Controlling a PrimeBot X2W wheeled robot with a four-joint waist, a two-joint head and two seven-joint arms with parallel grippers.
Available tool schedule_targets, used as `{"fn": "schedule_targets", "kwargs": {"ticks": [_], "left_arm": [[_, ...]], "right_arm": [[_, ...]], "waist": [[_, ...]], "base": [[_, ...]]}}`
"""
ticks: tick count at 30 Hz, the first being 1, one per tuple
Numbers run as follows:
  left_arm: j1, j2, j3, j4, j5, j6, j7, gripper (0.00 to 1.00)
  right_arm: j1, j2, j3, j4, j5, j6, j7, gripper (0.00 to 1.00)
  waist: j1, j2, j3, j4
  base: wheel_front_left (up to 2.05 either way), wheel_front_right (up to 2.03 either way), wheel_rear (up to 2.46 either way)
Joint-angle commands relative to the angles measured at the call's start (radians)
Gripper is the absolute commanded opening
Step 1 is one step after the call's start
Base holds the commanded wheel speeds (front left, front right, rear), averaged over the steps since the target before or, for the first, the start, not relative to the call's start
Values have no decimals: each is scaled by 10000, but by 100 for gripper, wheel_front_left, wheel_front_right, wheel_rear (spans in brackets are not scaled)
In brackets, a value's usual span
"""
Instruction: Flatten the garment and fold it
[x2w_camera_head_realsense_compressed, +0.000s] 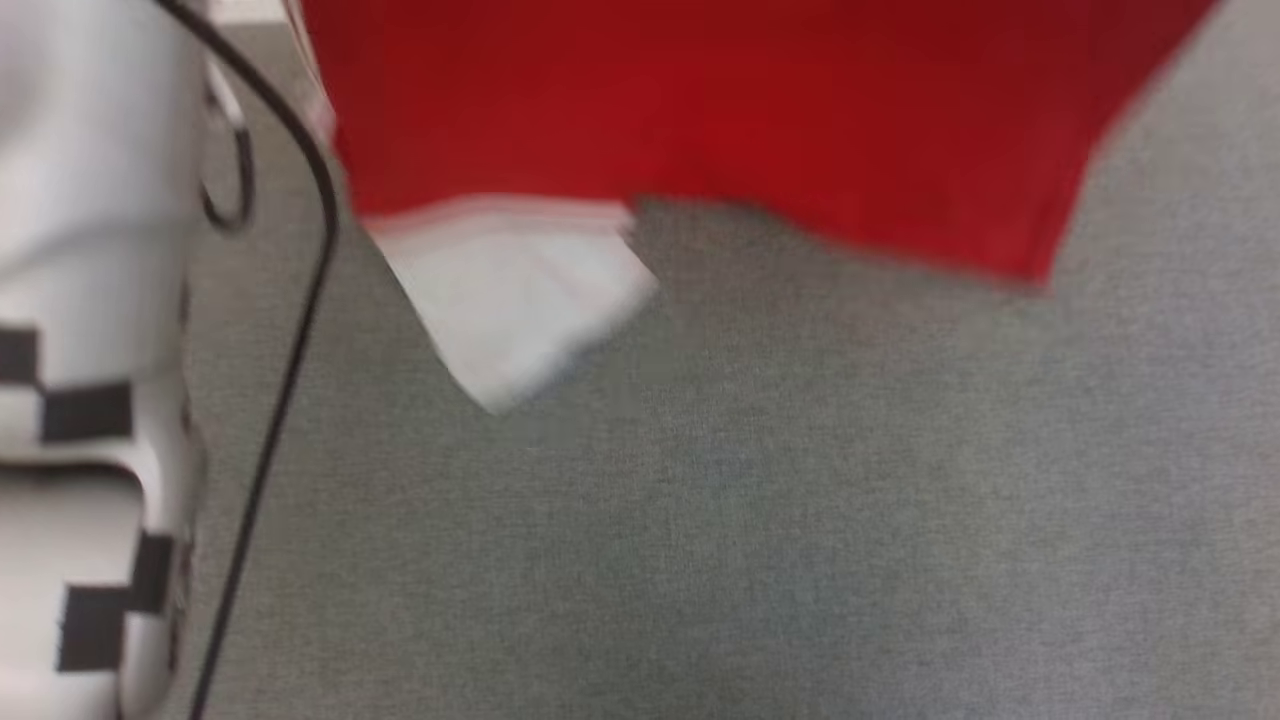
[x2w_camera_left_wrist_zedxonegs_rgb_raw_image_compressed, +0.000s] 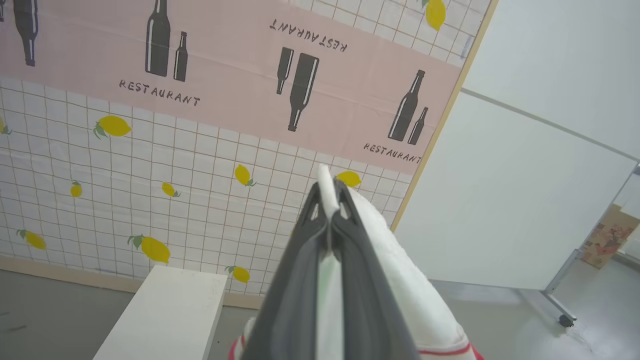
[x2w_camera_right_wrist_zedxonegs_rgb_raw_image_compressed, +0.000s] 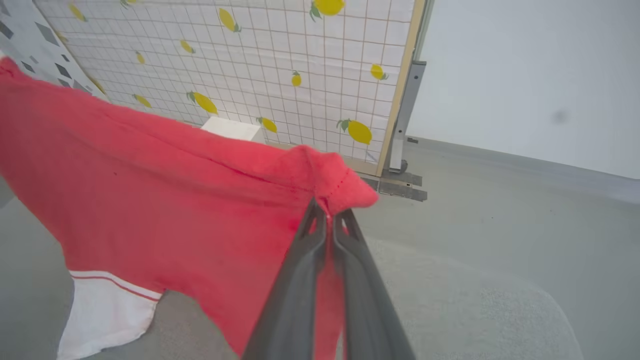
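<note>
The left wrist view shows the left claw (x2w_camera_left_wrist_zedxonegs_rgb_raw_image_compressed: 330, 200) clenched on a white fold of the shirt (x2w_camera_left_wrist_zedxonegs_rgb_raw_image_compressed: 400, 285). The right wrist view shows the right claw (x2w_camera_right_wrist_zedxonegs_rgb_raw_image_compressed: 327, 220) clenched on a red stitched corner, with the cloth spreading away to that view's left. The head view (blurred) shows the red body hanging across the top and one white sleeve (x2w_camera_head_realsense_compressed: 510, 300) dangling below it. That makes one shirt, two claws and one white box (x2w_camera_left_wrist_zedxonegs_rgb_raw_image_compressed: 165, 315) by the lemon-patterned wall (x2w_camera_left_wrist_zedxonegs_rgb_raw_image_compressed: 100, 175). The grey surface (x2w_camera_head_realsense_compressed: 800, 520) lies open below the shirt's lower edge. A pale forearm (x2w_camera_head_realsense_compressed: 80, 250) and a black cable (x2w_camera_head_realsense_compressed: 300, 300) crowd the left side.
</note>
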Motion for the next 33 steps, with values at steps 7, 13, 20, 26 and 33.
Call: {"fn": "schedule_targets", "kwargs": {"ticks": [7, 13, 20, 26, 33], "left_arm": [[-2416, -191, -97, 602, 766, 436, -898, 0], [-3027, -252, 50, 637, 860, 536, -1548, 0], [-1966, -435, 60, 939, 511, 229, -2068, 0], [-91, -545, -8, 1044, 132, -306, -2775, 0], [3925, -334, 72, 162, -609, -905, -3337, 0]], "right_arm": [[-2306, 89, 394, 1374, -370, -13, -1398, 0], [-2984, 47, 527, 2212, -275, -13, -2304, 0], [-2168, -322, 1266, 2395, 496, -13, -2786, 0], [-291, -750, 2019, 1954, 1332, -13, -3687, 0], [2943, -967, 2431, 1438, 2242, -13, -5249, 0]], "waist": [[-2, -1, 1348, -215], [-2, -1, 1605, -123], [-2, -1, 1553, 251], [-2, -1, 733, 581], [-2, -1, -1098, 951]], "base": [[0, 0, 0], [0, 0, 0], [0, 0, 0], [0, 0, 0], [0, 0, 0]]}}
